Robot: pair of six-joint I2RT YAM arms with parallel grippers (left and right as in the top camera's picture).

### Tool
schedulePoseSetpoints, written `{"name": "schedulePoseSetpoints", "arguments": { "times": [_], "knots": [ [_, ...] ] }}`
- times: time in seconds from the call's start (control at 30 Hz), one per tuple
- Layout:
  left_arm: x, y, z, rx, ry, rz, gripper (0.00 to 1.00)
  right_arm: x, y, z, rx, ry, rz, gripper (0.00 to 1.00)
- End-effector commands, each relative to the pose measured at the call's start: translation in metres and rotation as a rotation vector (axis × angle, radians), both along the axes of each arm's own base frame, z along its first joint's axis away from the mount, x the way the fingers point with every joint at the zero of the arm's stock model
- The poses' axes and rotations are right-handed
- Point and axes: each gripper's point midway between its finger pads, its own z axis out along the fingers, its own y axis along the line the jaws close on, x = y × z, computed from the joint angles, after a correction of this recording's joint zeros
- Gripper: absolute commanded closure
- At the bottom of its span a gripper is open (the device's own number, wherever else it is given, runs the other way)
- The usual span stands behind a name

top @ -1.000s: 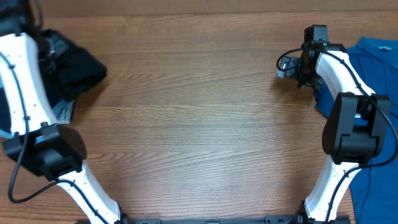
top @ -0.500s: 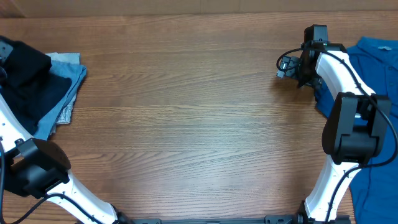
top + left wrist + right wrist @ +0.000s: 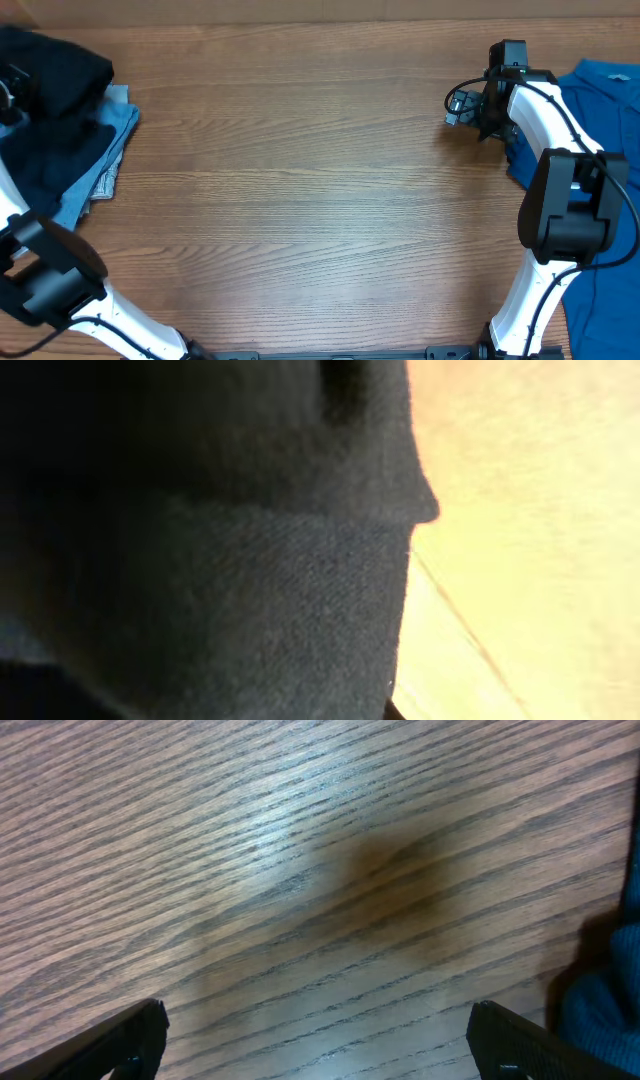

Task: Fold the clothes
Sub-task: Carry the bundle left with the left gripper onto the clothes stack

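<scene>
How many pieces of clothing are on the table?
4: a dark garment at the far left, a light blue one and a paler one partly under it, and a blue shirt at the right edge. More may be hidden beneath the dark garment.

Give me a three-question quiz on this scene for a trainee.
1. True or false: the right gripper is open over the table.
2. Which arm is the blue shirt beside? A: left. B: right. C: neither.
3. Fill in: the pile under the dark garment is pale ____.

Key: 1 true; 2 B; 3 blue.
</scene>
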Motion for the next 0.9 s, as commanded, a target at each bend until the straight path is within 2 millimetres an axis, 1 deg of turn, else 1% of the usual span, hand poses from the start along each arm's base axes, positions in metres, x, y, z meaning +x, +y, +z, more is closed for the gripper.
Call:
{"name": "schedulePoseSetpoints", "arguments": {
  "times": [0.0,0.07,0.13,0.17,0.23,0.27,0.33,0.37,0.47,0.53,0.63,0.67,0.7,0.73,0.77,0.83,0.87],
  "knots": [
    [-0.027,0.000,0.034,0.041,0.008,0.058,0.96,0.000,-0.002,0.001,-0.006,-0.004,-0.004,0.00],
    [-0.042,0.009,0.009,0.068,0.123,0.115,0.96,0.000,-0.002,0.001,-0.006,-0.004,-0.004,0.00],
    [-0.051,0.010,-0.012,0.074,0.187,0.124,0.96,0.000,-0.002,0.001,-0.006,-0.004,-0.004,0.00],
    [-0.057,0.011,-0.034,0.070,0.238,0.140,0.96,0.000,-0.002,0.001,-0.006,-0.004,-0.004,0.00],
    [-0.066,0.015,-0.069,0.056,0.277,0.156,0.96,0.000,-0.002,0.001,-0.006,-0.004,-0.004,0.00],
    [-0.072,0.016,-0.079,0.043,0.296,0.163,0.96,0.000,-0.002,0.001,-0.006,-0.004,-0.004,0.00],
    [-0.085,0.021,-0.085,0.041,0.337,0.184,0.96,0.000,-0.002,0.001,-0.006,-0.004,-0.004,0.00],
    [-0.096,0.027,-0.086,0.053,0.374,0.214,0.96,0.000,-0.002,0.001,-0.006,-0.004,-0.004,0.00],
    [-0.121,0.039,-0.086,0.117,0.472,0.290,0.96,0.000,-0.002,0.001,-0.006,-0.004,-0.004,0.00],
    [-0.128,0.043,-0.082,0.147,0.496,0.311,0.96,0.000,-0.002,0.001,-0.006,-0.004,-0.004,0.00],
    [-0.129,0.044,-0.075,0.165,0.487,0.317,0.93,0.000,-0.002,0.001,-0.006,-0.004,-0.004,0.00],
    [-0.129,0.044,-0.072,0.174,0.484,0.308,0.85,0.000,-0.002,0.001,-0.006,-0.004,-0.004,0.00],
    [-0.131,0.043,-0.072,0.178,0.491,0.297,0.75,0.000,-0.002,0.001,-0.006,-0.004,-0.004,0.00],
    [-0.131,0.040,-0.072,0.196,0.502,0.244,0.44,0.000,-0.002,0.001,-0.006,-0.004,-0.004,0.00],
    [-0.133,0.038,-0.072,0.199,0.511,0.227,0.20,0.000,-0.002,0.001,-0.006,-0.004,-0.004,0.00],
    [-0.132,0.035,-0.066,0.187,0.504,0.217,0.16,0.000,-0.002,0.001,-0.006,-0.004,-0.004,0.00],
    [-0.129,0.033,-0.057,0.184,0.489,0.211,0.14,0.000,-0.002,0.001,-0.006,-0.004,-0.004,0.00]
  ]
}}
